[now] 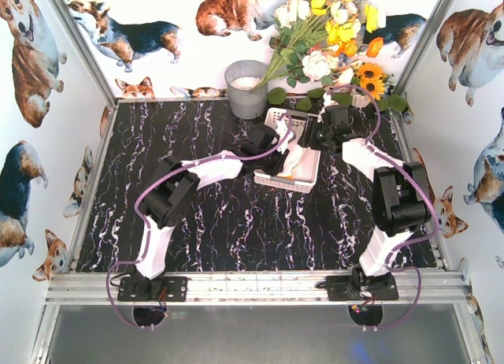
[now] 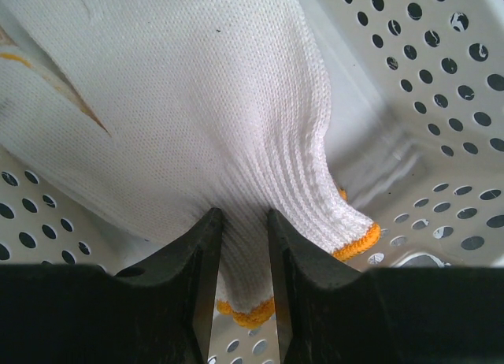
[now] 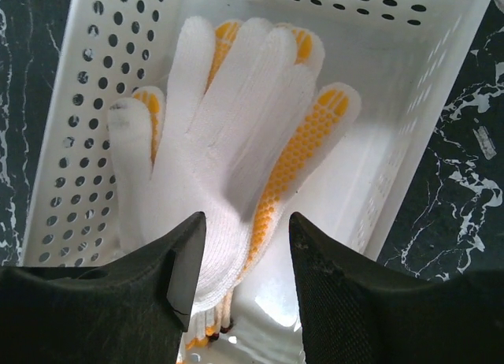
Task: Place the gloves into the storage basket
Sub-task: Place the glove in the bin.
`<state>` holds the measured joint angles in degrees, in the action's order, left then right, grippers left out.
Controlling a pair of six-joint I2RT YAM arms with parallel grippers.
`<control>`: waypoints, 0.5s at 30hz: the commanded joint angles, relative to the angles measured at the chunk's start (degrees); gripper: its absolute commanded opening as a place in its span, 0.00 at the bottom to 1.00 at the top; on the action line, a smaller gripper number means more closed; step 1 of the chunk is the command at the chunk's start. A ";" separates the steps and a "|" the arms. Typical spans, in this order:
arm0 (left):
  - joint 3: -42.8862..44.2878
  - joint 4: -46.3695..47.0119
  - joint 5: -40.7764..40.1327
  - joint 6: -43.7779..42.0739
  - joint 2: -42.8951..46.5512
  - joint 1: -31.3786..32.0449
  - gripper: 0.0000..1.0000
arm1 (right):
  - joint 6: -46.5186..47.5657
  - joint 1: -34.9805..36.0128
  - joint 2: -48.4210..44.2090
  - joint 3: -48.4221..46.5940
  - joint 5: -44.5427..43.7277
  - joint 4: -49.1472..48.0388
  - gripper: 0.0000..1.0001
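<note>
On the marble table [image 1: 236, 230], left hand [image 2: 242, 216] pinches the glove [image 2: 197, 104] cuff inside basket [image 2: 441, 80]; right hand [image 3: 246, 222] gapes above.

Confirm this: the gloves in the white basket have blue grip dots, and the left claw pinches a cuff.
Wrong colour: the grip dots on the gloves in the white basket are orange-yellow, as the right wrist view shows. The left claw does pinch a cuff.

The top camera overlooks the black marbled table [image 1: 236, 230] from above; the left wrist camera sits close inside, and the right one above, the shared white perforated plastic basket [image 1: 291, 183].
</note>
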<state>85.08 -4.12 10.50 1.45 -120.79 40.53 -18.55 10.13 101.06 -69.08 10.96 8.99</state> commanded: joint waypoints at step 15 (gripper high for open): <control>-0.09 -3.75 3.74 -1.83 0.12 -0.10 0.25 | -3.23 0.32 8.43 -5.14 1.65 -5.65 0.25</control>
<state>85.19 -4.29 11.55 0.82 -120.79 40.53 -21.30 10.59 107.59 -70.43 12.40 7.25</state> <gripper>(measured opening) 0.253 0.274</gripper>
